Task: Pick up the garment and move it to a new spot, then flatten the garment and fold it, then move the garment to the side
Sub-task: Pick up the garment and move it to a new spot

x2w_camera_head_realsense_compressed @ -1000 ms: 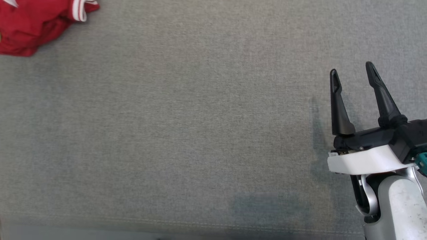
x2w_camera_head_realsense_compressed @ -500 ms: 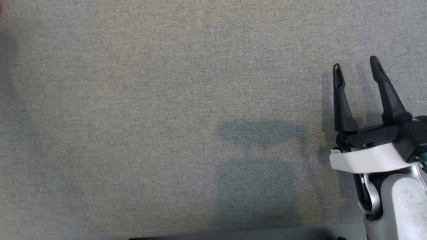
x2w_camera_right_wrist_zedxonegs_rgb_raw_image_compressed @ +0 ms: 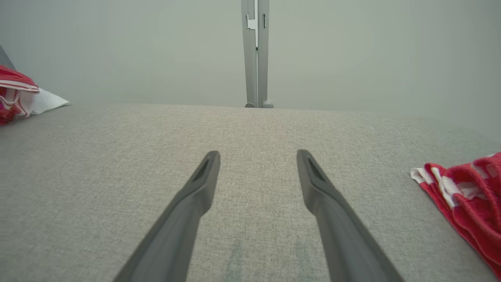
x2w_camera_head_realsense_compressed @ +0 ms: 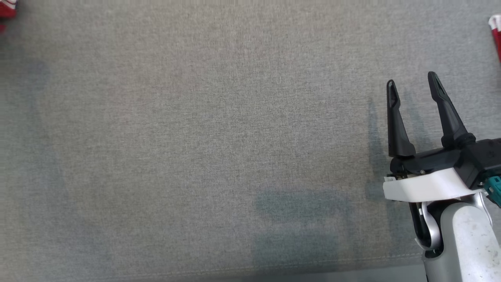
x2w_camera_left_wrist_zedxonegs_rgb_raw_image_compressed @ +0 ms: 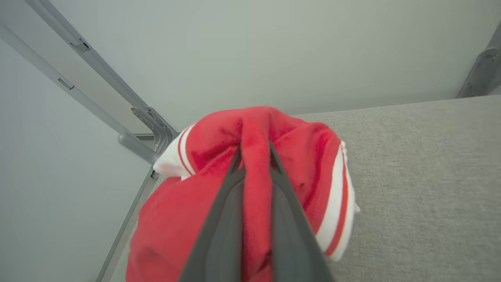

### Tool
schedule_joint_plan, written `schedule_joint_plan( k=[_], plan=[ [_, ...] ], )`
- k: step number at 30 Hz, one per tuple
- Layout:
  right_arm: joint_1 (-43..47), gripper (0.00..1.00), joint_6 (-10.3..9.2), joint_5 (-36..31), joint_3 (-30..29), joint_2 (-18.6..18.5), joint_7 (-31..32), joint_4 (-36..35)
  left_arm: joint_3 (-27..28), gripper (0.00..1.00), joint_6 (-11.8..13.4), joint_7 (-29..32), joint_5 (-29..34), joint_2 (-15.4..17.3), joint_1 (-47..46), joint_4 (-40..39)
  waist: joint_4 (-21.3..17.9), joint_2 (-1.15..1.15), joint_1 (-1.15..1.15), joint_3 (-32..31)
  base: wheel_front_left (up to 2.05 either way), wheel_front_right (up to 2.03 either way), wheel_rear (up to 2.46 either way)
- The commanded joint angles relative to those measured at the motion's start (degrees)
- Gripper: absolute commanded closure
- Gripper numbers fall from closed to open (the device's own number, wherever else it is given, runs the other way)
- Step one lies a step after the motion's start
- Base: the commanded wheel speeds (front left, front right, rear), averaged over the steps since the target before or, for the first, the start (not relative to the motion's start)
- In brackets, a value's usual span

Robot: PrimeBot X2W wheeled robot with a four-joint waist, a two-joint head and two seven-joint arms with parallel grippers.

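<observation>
Left wrist view: garment (x2w_camera_left_wrist_zedxonegs_rgb_raw_image_compressed: 184, 219) lengthwise in tool (x2w_camera_left_wrist_zedxonegs_rgb_raw_image_compressed: 254, 148).

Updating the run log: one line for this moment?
step: pick up | left pincer: shut on red garment | right pincer: open, empty, over grey surface | other red cloth: far right

surface: grey woven fabric top (x2w_camera_head_realsense_compressed: 195, 137), stitched seam along the near edge | wall (x2w_camera_right_wrist_zedxonegs_rgb_raw_image_compressed: 117, 47): plain pale grey-green, kinda dull | frame: grey metal post (x2w_camera_right_wrist_zedxonegs_rgb_raw_image_compressed: 255, 55) standing upright behind the far edge, slanted metal rails (x2w_camera_left_wrist_zedxonegs_rgb_raw_image_compressed: 109, 77) meeting at a corner | light: soft, faint shadows (x2w_camera_head_realsense_compressed: 301, 203) on the fabric
</observation>
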Motion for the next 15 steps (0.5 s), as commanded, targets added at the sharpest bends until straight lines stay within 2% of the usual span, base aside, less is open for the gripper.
schedule_joint_plan(
  k=[1,8,12,15],
  plan=[
    [0.52,0.00,-0.09,0.74,-0.08,-0.11,-0.44,0.56,-0.42,1.00,-0.60,-1.00,0.34,-0.05,-1.04,-0.36,-0.10,0.00,-0.01,-4.32,0.00,0.00,0.00],
    [2.93,0.00,-0.09,2.79,-0.47,-0.12,-2.31,4.73,-4.23,1.00,-3.57,-4.74,1.27,-2.70,-1.93,-1.07,-1.19,0.00,-0.01,-14.65,0.00,0.00,0.00],
    [4.85,0.00,-0.09,4.19,-1.09,-0.11,-3.06,6.55,-7.51,1.00,-4.60,-5.25,0.87,-5.82,-1.43,-2.57,-2.24,0.00,-0.01,-19.92,0.00,0.00,0.00],
    [6.45,0.00,-0.09,5.01,-1.44,-0.12,-3.62,7.85,-10.87,1.00,-4.80,-5.51,-1.01,-9.37,0.36,-4.77,-3.29,0.00,-0.01,-23.70,0.00,0.00,0.00]
  ],
)
